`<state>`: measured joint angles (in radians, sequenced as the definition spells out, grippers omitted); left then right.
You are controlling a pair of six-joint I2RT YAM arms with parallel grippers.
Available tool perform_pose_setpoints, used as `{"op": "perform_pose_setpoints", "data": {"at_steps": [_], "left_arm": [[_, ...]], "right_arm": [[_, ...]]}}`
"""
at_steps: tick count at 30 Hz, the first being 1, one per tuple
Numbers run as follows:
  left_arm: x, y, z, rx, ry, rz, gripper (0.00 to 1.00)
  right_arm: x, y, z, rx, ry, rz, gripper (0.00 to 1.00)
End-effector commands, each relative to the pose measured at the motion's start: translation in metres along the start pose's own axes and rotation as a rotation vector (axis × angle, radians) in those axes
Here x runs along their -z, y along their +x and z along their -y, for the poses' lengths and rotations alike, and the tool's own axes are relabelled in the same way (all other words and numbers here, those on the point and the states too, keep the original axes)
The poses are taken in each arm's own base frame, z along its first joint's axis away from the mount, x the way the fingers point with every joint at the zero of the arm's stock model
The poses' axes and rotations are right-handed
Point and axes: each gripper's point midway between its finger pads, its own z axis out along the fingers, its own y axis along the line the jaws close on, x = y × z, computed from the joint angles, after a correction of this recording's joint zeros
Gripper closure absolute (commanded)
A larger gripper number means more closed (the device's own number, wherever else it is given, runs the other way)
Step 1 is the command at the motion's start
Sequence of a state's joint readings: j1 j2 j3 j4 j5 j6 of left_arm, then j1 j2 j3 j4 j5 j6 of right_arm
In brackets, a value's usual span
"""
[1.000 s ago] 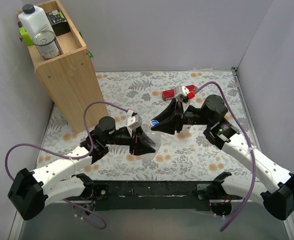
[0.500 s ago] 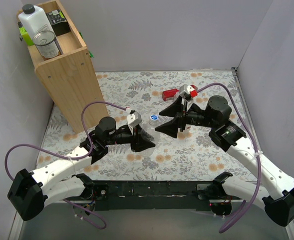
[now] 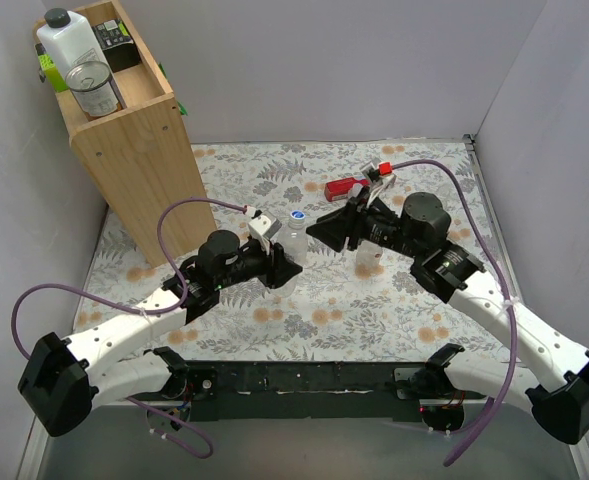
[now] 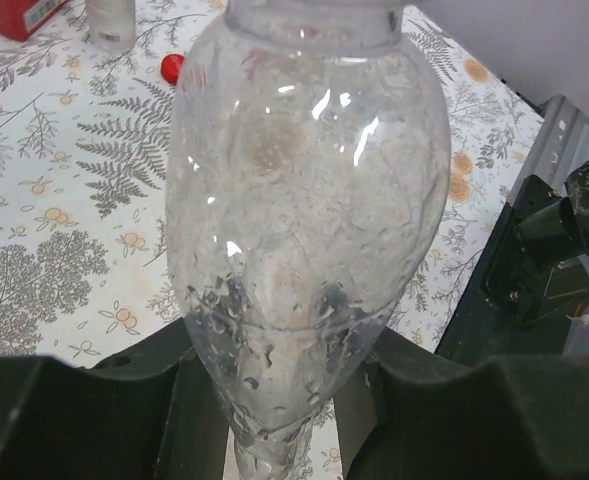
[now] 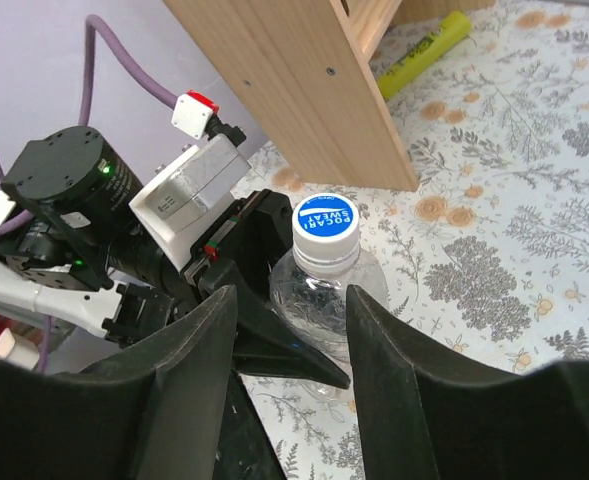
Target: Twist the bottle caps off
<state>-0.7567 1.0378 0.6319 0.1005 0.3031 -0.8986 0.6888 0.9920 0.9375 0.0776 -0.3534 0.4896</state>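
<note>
The left end effector (image 4: pixel 279 345) was clamped on a clear plastic bottle (image 4: pixel 304 180), whose neck was cut off in the left wrist view. Its blue-and-white round screw cap (image 5: pixel 326 222) sat on top, just ahead of the right end effector (image 5: pixel 289 295), whose fingers stood apart and empty. A small red round plastic cap (image 4: pixel 172 68) lay on the floral counter (image 4: pixel 34 200), partly hidden behind the bottle.

The work surface carries a floral-print tablecloth (image 3: pixel 374 300) with grey leaves and orange blossoms on white. Plain pale grey walls (image 3: pixel 324 70) enclose it at the rear and on both sides. A tall, open-topped wooden cabinet (image 3: pixel 139 160) stands on the cloth in the rear-left corner. Lighting is even and diffuse.
</note>
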Motion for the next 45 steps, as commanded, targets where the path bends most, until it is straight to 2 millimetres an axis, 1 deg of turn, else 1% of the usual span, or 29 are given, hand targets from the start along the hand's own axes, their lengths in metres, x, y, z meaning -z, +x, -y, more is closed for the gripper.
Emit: {"op": "perform_pose_setpoints", "data": {"at_steps": [1, 2, 5, 9, 14, 18, 25, 33, 38, 45], "left_arm": [[0.001, -0.017, -0.005, -0.003, -0.053, 0.031, 0.94], [0.001, -0.016, -0.005, -0.004, -0.054, 0.028, 0.94], [-0.001, -0.015, -0.005, -0.001, -0.051, 0.023, 0.94], [-0.001, -0.015, -0.003, -0.004, -0.039, 0.02, 0.94], [-0.002, -0.013, -0.004, -0.003, -0.039, 0.013, 0.94], [-0.002, -0.013, -0.003, -0.006, -0.032, 0.011, 0.94], [-0.002, -0.013, -0.001, -0.009, -0.024, 0.012, 0.94], [-0.005, -0.009, 0.001, -0.005, -0.014, -0.005, 0.94], [-0.005, -0.007, 0.002, -0.007, -0.011, -0.009, 0.94], [-0.006, -0.006, 0.003, -0.007, -0.009, -0.013, 0.94]], "right_arm": [[-0.014, -0.024, -0.005, -0.034, 0.033, 0.074, 0.46], [-0.017, -0.022, -0.004, -0.038, 0.033, 0.071, 0.46], [-0.024, -0.019, -0.009, -0.033, 0.007, 0.058, 0.45], [-0.027, -0.02, -0.008, -0.02, 0.015, 0.053, 0.43], [-0.032, -0.019, -0.007, -0.016, 0.021, 0.045, 0.42], [-0.035, -0.021, -0.012, -0.008, -0.008, 0.044, 0.41], [-0.042, -0.014, -0.01, -0.014, -0.015, 0.009, 0.41], [-0.051, -0.019, -0.014, -0.008, -0.04, 0.013, 0.41], [-0.061, -0.013, -0.014, -0.017, -0.056, -0.008, 0.41], [-0.069, -0.004, -0.017, -0.022, -0.066, -0.031, 0.41]]}}
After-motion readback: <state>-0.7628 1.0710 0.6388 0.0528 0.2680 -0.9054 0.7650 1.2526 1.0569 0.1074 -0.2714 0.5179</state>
